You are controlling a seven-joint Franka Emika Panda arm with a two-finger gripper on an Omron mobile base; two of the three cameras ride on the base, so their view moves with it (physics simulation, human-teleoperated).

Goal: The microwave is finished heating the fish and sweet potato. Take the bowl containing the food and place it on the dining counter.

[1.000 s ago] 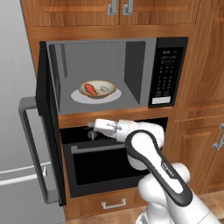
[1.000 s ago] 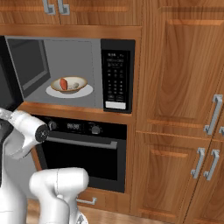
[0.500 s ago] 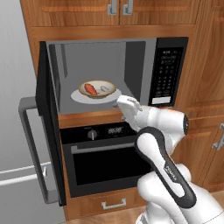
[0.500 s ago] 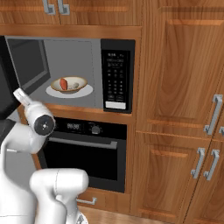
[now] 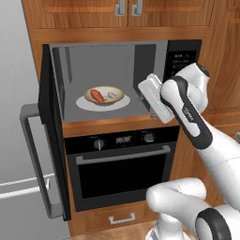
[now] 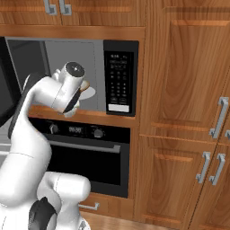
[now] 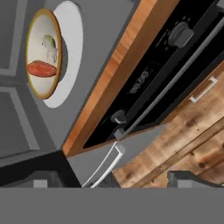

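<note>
A: Well, where is the bowl (image 5: 104,95)?

B: Inside the open microwave (image 5: 112,79), on its turntable (image 5: 89,105), well ahead of the gripper (image 7: 109,179), whose jaws stand wide and empty.

A: What's the risk?

B: Probably clipping the oven (image 5: 123,164) beneath or tipping out the sweet potato (image 5: 97,95).

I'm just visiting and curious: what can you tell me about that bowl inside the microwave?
The bowl is shallow and round, tan outside with a pale cream inside. It sits upright on the white turntable disc within the open microwave. It holds an orange-red sweet potato and a small pale fish piece. Nothing else touches it.
</note>
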